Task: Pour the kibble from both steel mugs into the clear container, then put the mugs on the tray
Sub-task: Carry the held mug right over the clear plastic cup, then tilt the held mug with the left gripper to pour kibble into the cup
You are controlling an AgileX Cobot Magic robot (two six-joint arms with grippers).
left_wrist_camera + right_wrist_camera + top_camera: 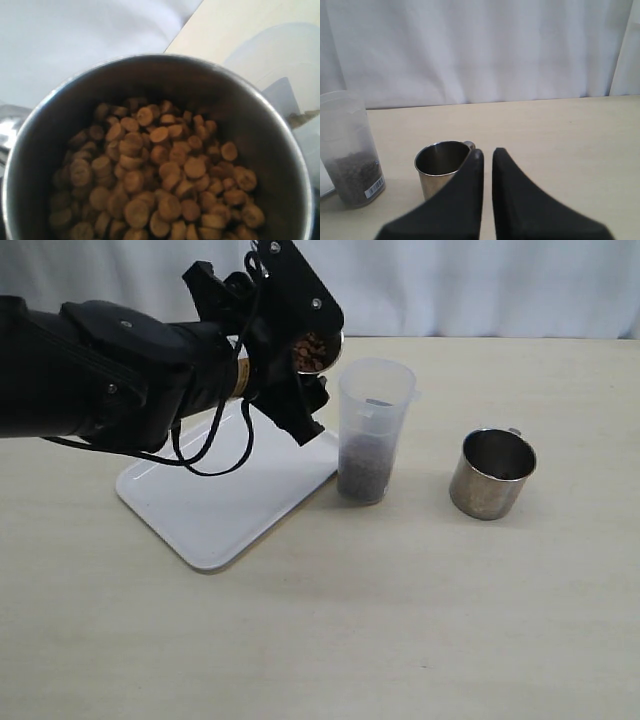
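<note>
Beige tabletop (400, 620) meets a white curtain (480, 280). At left the tray (200, 520) waits for the mugs. The left gripper (298, 360) clamps the raised steel mug (318, 350), tipped toward the clear container (372, 410) just beside it so its kibble (160, 180) can slide in. A dark layer already fills the container's bottom. Right of it stands the other steel mug (490, 480), seemingly empty. The right gripper (487, 170) holds nothing, its fingers (465, 200) nearly pressed together.

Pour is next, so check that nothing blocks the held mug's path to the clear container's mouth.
Nothing visible does: the tipped steel mug, kibble inside, hangs beside the open rim of the clear container.
</note>
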